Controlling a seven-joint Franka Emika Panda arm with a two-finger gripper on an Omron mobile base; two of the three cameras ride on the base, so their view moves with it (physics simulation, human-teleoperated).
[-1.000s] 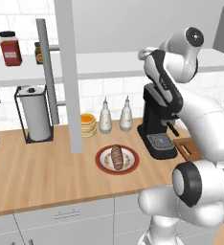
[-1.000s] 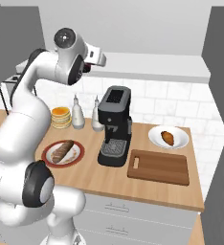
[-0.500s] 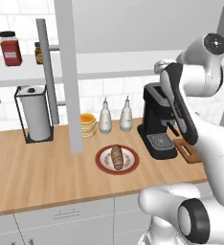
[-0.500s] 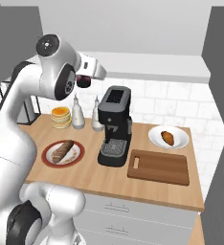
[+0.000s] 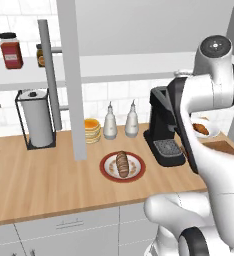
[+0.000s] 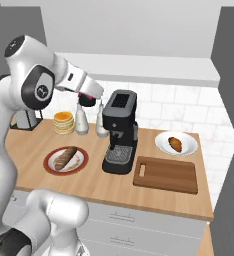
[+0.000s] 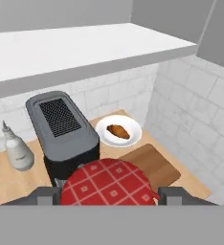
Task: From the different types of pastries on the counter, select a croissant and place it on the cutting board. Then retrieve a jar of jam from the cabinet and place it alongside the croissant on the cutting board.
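Red-checked jar of jam [image 7: 109,184] clamped in hand [image 6: 87,98], high above counter [image 6: 154,192], left of coffee machine [image 6: 120,131].

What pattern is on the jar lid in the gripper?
Red with a white diamond grid, clearest in the hand view.

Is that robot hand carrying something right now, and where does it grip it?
Yes: the gripper holds the jam jar, its fingers clamped on the jar's opposite sides, up in the air above the counter.
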